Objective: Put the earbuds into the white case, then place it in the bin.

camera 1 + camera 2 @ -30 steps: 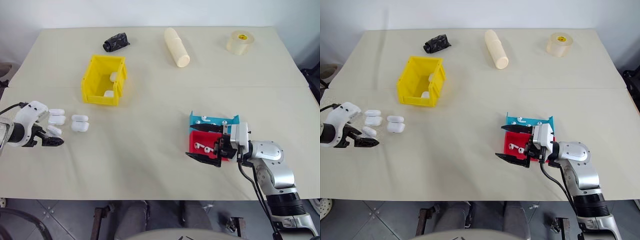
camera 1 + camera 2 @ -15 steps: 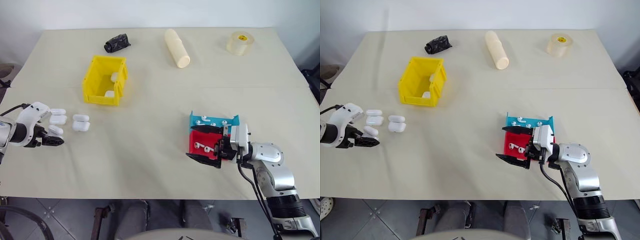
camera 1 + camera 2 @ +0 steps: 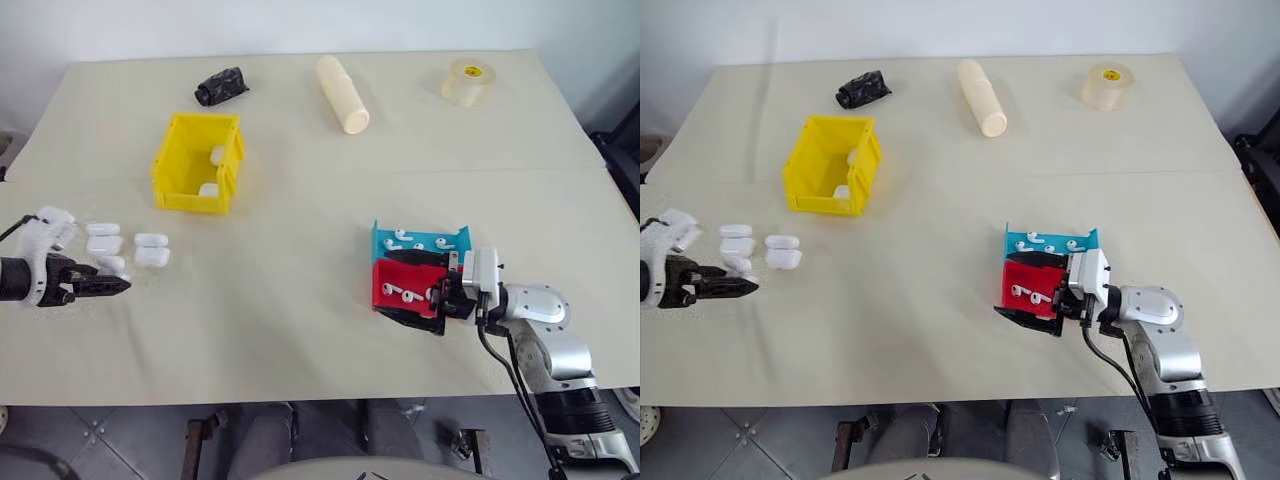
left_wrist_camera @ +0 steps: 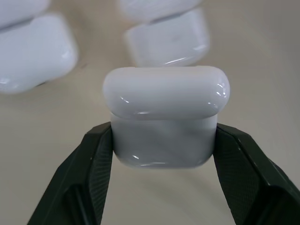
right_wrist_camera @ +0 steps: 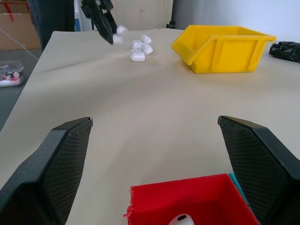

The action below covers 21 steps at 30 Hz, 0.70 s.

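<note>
My left gripper (image 3: 113,283) is shut on a white case (image 4: 165,117), lid closed, near the table's left edge. Two more white cases (image 3: 151,248) lie just beyond it. The yellow bin (image 3: 190,197) stands farther back with white cases inside. Several earbuds (image 3: 404,237) lie in the teal tray (image 3: 455,240), and more in the red tray (image 3: 385,275). My right gripper (image 3: 412,290) is open, one finger on each side of the red tray (image 5: 187,197), where earbuds show.
A crumpled black object (image 3: 221,86), a cream cylinder (image 3: 342,94) and a roll of tape (image 3: 467,82) lie along the far edge. A seam crosses the middle of the table.
The left gripper has shut on a white case and moved a little to the right, rising slightly. The camera has shifted. The right gripper has stayed in place.
</note>
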Tool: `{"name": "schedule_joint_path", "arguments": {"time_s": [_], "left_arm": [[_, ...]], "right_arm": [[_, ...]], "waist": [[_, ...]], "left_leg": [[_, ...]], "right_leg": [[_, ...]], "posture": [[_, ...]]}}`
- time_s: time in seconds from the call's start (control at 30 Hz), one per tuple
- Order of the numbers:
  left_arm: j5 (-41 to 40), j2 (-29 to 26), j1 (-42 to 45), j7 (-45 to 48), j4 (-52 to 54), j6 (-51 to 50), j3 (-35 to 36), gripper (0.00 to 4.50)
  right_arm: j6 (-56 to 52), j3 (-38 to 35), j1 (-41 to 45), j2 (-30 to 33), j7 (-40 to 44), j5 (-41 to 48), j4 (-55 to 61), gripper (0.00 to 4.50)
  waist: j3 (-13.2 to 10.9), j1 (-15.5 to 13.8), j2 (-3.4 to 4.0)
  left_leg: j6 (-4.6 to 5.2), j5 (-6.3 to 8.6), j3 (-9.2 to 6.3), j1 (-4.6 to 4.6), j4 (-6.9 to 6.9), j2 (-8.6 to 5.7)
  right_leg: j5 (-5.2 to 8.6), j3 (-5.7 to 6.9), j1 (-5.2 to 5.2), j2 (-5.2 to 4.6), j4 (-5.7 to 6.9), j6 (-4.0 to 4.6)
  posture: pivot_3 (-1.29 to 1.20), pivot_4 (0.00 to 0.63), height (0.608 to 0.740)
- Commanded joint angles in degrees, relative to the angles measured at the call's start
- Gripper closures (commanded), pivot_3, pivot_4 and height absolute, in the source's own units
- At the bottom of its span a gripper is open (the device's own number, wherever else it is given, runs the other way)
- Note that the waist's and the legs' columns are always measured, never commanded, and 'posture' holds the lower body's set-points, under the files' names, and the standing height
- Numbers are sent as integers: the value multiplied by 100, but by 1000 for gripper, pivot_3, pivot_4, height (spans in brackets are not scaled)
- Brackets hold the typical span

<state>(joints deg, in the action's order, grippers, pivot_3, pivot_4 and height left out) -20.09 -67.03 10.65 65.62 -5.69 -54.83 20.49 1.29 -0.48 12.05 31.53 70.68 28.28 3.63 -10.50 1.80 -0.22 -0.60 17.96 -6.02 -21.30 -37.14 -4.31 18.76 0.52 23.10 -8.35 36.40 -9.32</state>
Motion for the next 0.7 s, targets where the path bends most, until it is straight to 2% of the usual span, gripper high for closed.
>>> {"name": "schedule_joint_path", "arguments": {"time_s": [0.03, 0.1, 0.17, 0.3, 0.37, 0.5, 0.7], "left_arm": [[-852, 834, -816, 576, 1393, 990, 1494, 1703], [-1200, 1501, -824, 399, 1859, 1532, 1688, 1703], [-1312, 1923, -798, 188, 2116, 1910, 1716, 1703], [-1122, 2915, -712, 0, 2763, 3071, 535, 1703], [-1115, 3235, -605, -56, 2792, 3346, 139, 1703], [-950, 3896, -286, 4, 2400, 4269, -648, 1703], [-864, 4539, 143, 307, 1726, 5095, -1557, 1703]], "right_arm": [[70, -194, 143, 131, 87, 74, -86, 0], [72, -268, 171, 215, 94, 73, -158, 0], [75, -319, 174, 281, 97, 80, -191, 0], [25, -616, -118, 671, 184, 83, -51, 0], [57, -759, -275, 811, 144, 86, 36, 0], [40, -1259, -783, 1052, -40, 131, 305, 0], [37, -2164, -1883, 1225, -318, 166, 850, 0]], "waist": [[2, -27, 6], [1, -67, 4], [2, -144, 1], [8, -267, 13], [8, -316, 4], [12, -318, 3], [11, -316, 0]], "left_leg": [[1, 1, 7, 1, 2, 0], [2, 2, 6, -2, -5, 5], [0, 3, -4, 0, -16, 9], [2, 3, -4, 8, -25, 2], [10, 8, -2, 9, -32, -1], [11, 9, 3, 8, -31, 2], [12, 9, 18, 10, -36, 4]], "right_leg": [[-1, -2, 1, -4, -3, 2], [-5, 7, -5, -5, -42, 9], [-9, 21, -18, -2, -47, 13], [-21, 25, -41, -8, -59, 9], [-25, 25, -49, -8, -71, 4], [-28, 27, -49, -2, -76, 5], [-30, 24, -52, 5, -76, 2]], "posture": [[0, 150, 740], [0, 150, 740], [0, 150, 740], [0, 150, 740], [0, 150, 740], [0, 150, 740], [0, 150, 740]]}}
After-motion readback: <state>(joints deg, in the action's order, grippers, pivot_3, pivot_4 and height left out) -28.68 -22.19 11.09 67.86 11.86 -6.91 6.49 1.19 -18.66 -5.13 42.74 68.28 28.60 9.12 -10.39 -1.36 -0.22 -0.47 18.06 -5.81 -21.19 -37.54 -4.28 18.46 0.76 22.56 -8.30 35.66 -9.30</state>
